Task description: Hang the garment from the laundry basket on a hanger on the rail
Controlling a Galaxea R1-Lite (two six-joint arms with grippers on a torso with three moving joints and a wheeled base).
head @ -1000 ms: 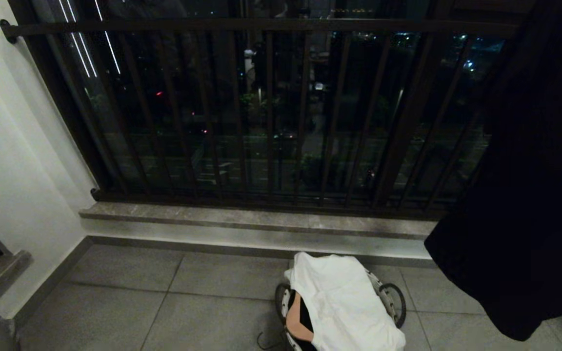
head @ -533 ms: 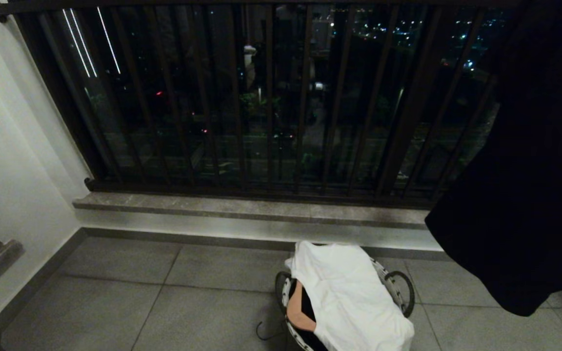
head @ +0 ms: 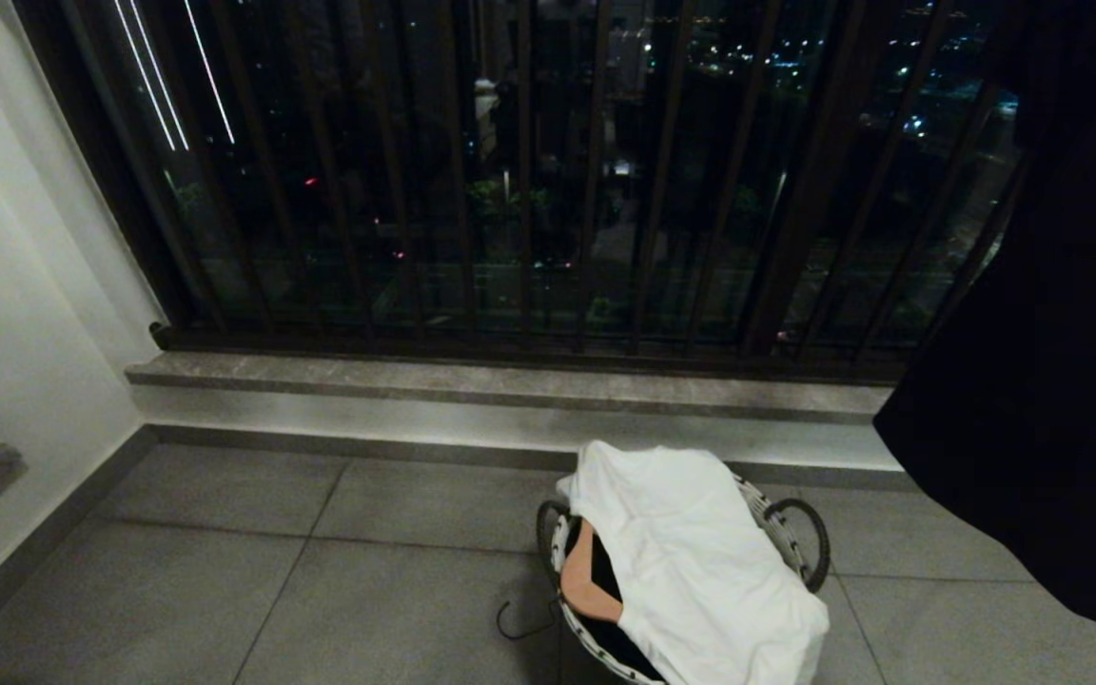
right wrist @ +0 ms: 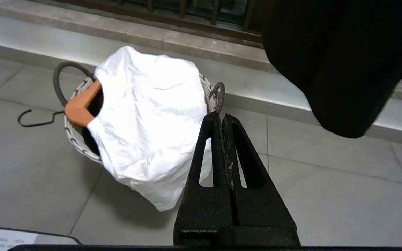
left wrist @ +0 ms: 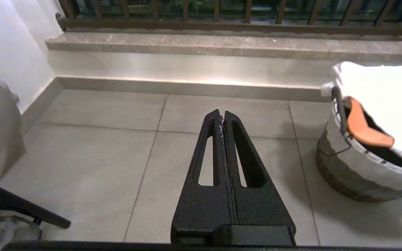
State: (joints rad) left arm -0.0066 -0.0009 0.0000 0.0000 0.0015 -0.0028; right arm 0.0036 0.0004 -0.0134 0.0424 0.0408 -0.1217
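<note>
Dark balcony railing (head: 529, 190) spans night skyline above stone sill (head: 510, 385). Black cloth (head: 1043, 381) hangs at right, well above tiled floor (head: 225, 571). Laundry basket (head: 791, 533) stands on floor just before sill, near centre. White garment (head: 691, 561) draped over basket, spilling down its near side. Orange-brown hanger (head: 586, 585) pokes out at basket's left, black hook (head: 521, 628) over rim. Left hand (left wrist: 221, 116) pinched together, empty, above floor left of basket. Right hand (right wrist: 221, 120) likewise closed, empty, near garment.
</note>
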